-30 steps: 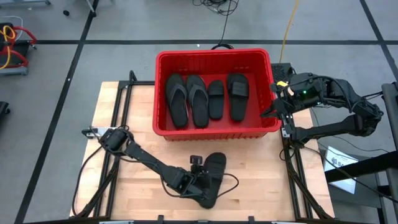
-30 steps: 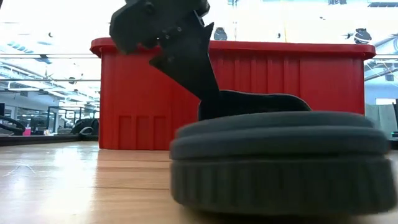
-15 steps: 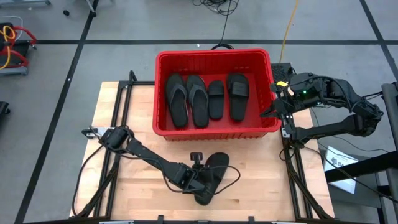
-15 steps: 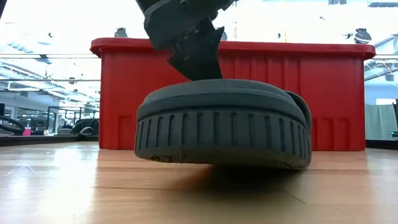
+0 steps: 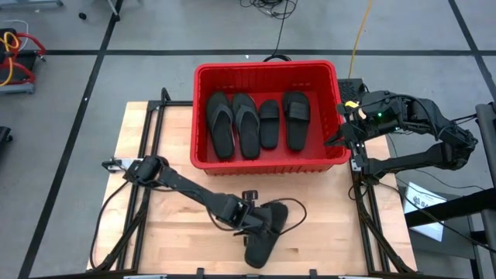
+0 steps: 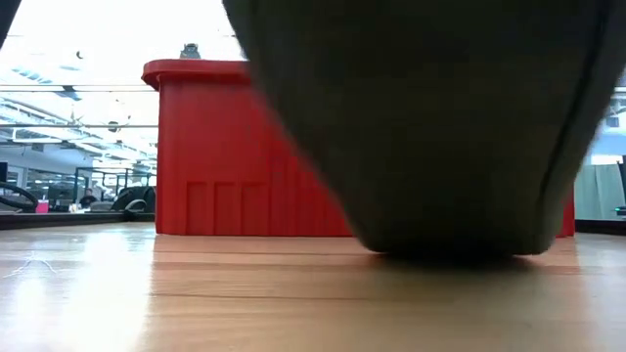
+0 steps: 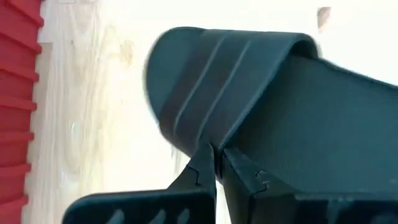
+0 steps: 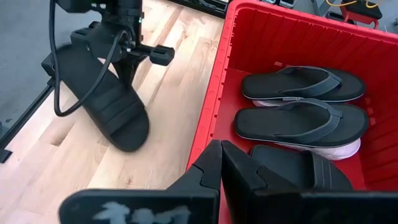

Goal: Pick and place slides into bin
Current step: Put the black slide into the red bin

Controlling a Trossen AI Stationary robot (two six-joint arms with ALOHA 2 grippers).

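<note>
The red bin (image 5: 267,71) stands at the table's far middle with several black slides (image 5: 246,124) lying flat in it, also seen in the right wrist view (image 8: 298,121). One more black wide-strap slide (image 5: 267,231) hangs near the table's front edge, with my left gripper (image 5: 249,214) shut on it. In the low view its sole (image 6: 440,127) fills the upper right of the picture. My right gripper (image 5: 339,138) waits shut above the bin's right wall (image 8: 217,106), with nothing between its fingers. My left gripper pinches the slide between its two fingers at the side end of the wide strap (image 7: 211,134), where the strap joins the sole. The fingers (image 7: 202,171) come slanting down from the table's left. The slide is tilted, toe end low (image 8: 127,134); whether it touches the table I cannot tell.
Black frame rails (image 5: 147,132) run along both sides of the wooden table (image 5: 167,232). A cable (image 5: 293,221) loops beside the held slide. Bare wood lies left of the bin and in front of it.
My left gripper has shut on the black slide and risen with it. The slide has come off the table and tipped, its sole turned toward the table's near edge and one end swung nearer that edge.
</note>
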